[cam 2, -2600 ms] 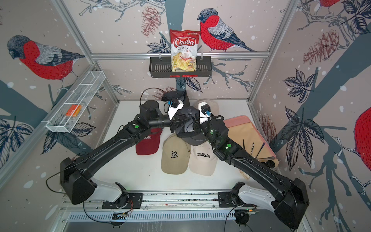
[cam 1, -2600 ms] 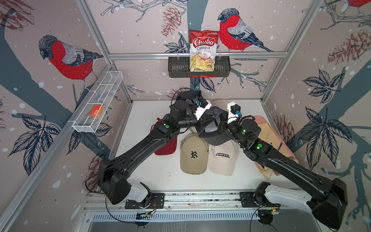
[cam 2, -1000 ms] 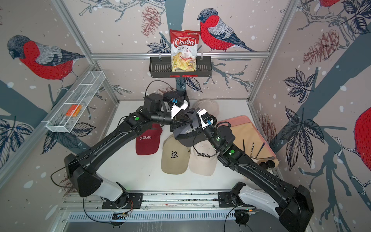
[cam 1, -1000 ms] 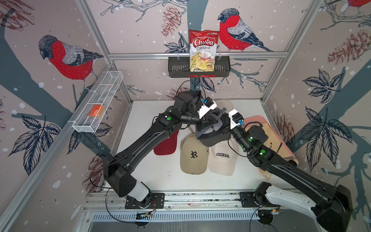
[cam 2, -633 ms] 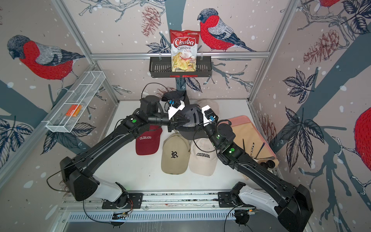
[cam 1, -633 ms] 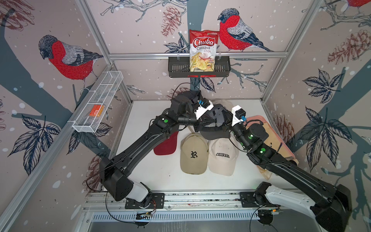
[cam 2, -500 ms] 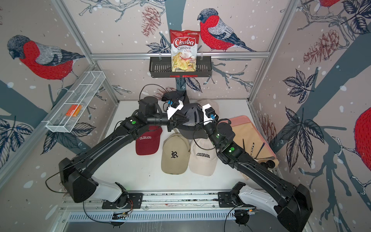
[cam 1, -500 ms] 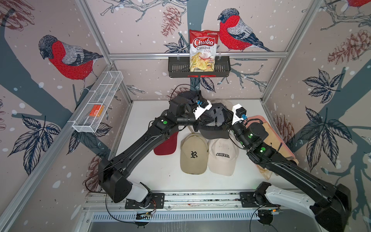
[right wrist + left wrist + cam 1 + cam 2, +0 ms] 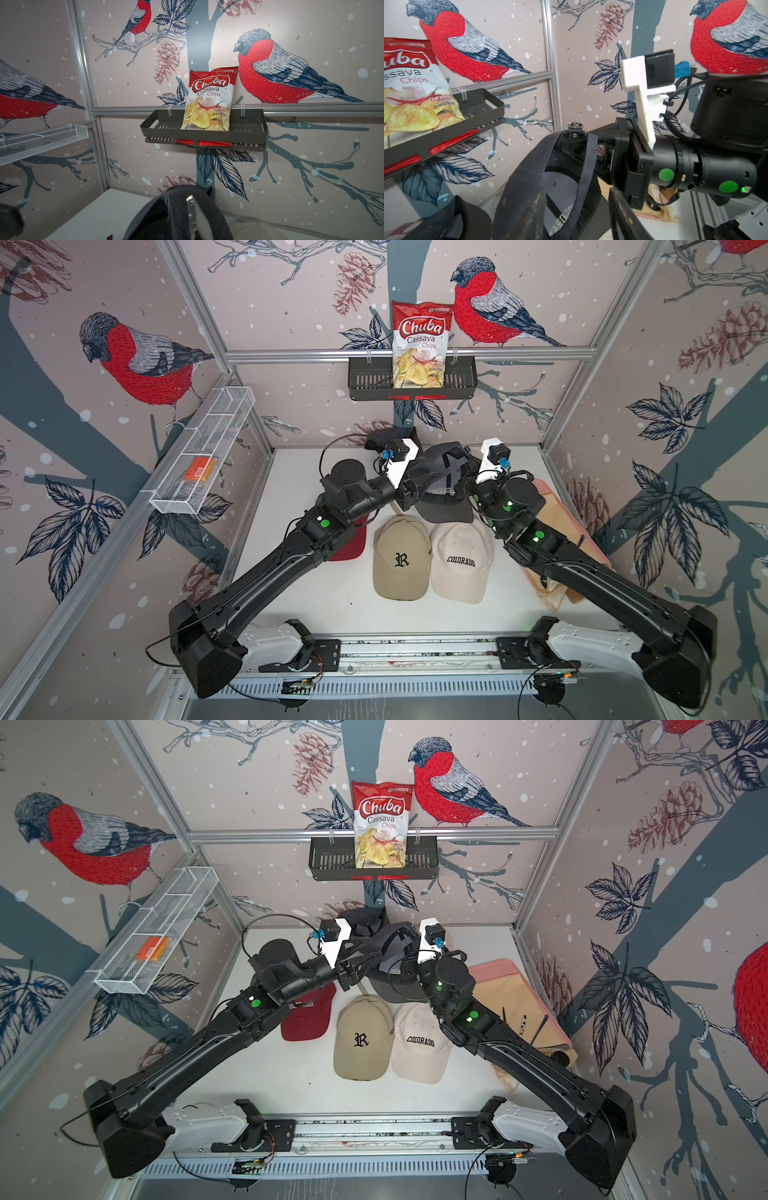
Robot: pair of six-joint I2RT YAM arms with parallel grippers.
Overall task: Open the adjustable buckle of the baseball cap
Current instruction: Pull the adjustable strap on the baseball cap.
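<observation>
- Holding the dark baseball cap (image 9: 446,485) in the air over the back-middle of the tabletop (image 9: 316,472). The inside of the crown shows in both top views, and the metal buckle (image 9: 575,125) sits at the top of the rear band.
- Right gripper (image 9: 571,143): clamped tight on the rear band just under the buckle.
- Left gripper (image 9: 576,195): jaws apart, nothing held. The strap (image 9: 588,166) runs between them.
- My read of the step: free the strap from the buckle. Pinch the strap close to the buckle and pull along the band, not sideways. Have the right side hold the band taut.
- Risk: soft fabric twists and the buckle turns out of reach.
- Tabletop: tan "R" cap (image 9: 401,560) and cream COLORADO cap (image 9: 459,564) front-middle, side by side and touching. Maroon cap (image 9: 307,1017) toward the left edge, pink tray (image 9: 557,506) at the right edge.
- Room: bird-print walls, chips bag (image 9: 419,344) in a black basket (image 9: 365,381) on the back wall, white wire shelf (image 9: 199,460) on the left wall.
</observation>
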